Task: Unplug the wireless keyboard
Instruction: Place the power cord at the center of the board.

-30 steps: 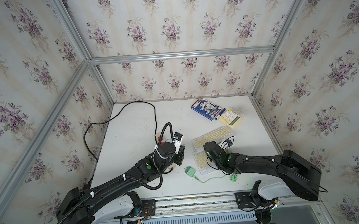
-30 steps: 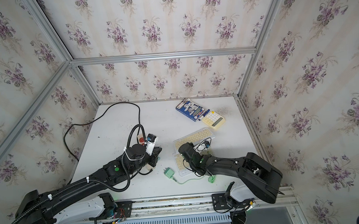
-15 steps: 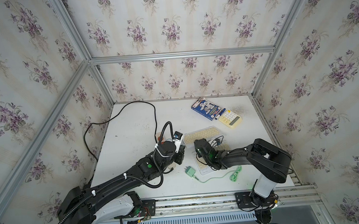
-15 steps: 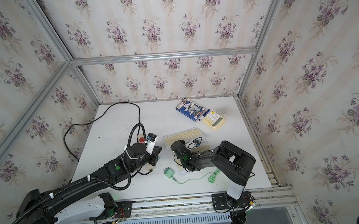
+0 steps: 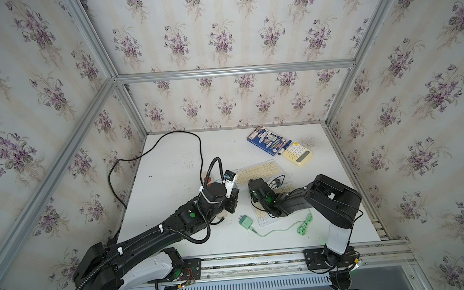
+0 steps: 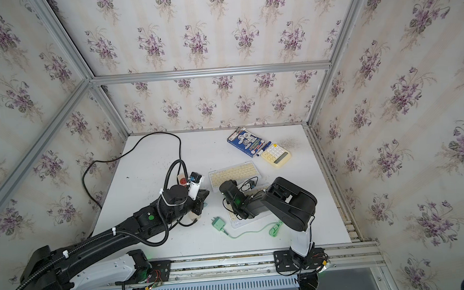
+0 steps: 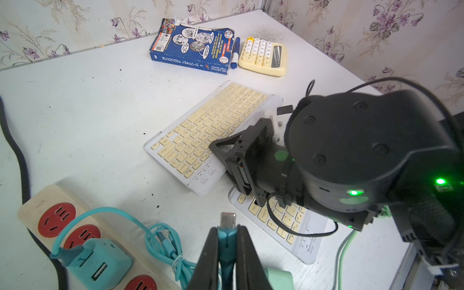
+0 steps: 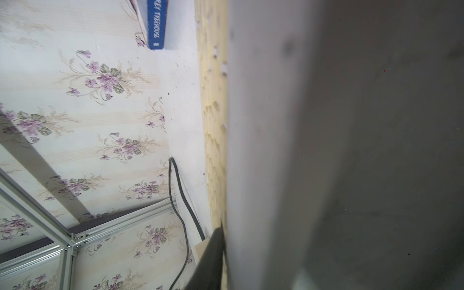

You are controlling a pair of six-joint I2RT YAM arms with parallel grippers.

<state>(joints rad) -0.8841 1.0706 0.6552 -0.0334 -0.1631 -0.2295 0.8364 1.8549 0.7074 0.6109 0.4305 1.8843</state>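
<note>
Three walls of pale wallpaper [image 5: 218, 36] printed with purple flowers, edged by an aluminium frame [image 5: 234, 71], enclose a matte white table [image 5: 171, 160] flecked with dark specks. At far left we see a thick black cord [image 7: 22, 170] beside a cream power strip [image 7: 35, 200] with round red sockets. A boxy teal charger [image 7: 98, 261] is plugged into it, its teal cable [image 7: 160, 241] bundled alongside.

The left gripper [image 7: 227, 229] is clamped on that cable's plug [image 7: 228, 221], whose metal tip stands apart from the keyboard [image 7: 213, 125]. The keyboard, thin and white with cream keys, lies mid-table at an angle.

The right gripper [image 7: 232, 165] hangs at its near corner, hiding part of it and of a second keyboard [image 7: 281, 226]. We cannot tell whether its jaws grip anything. A mint charger [image 5: 246, 222] lies in front.

At the back right are a blue paperback [image 7: 193, 47], a blue marker [image 7: 234, 54] and a rounded cream calculator [image 7: 263, 56].
</note>
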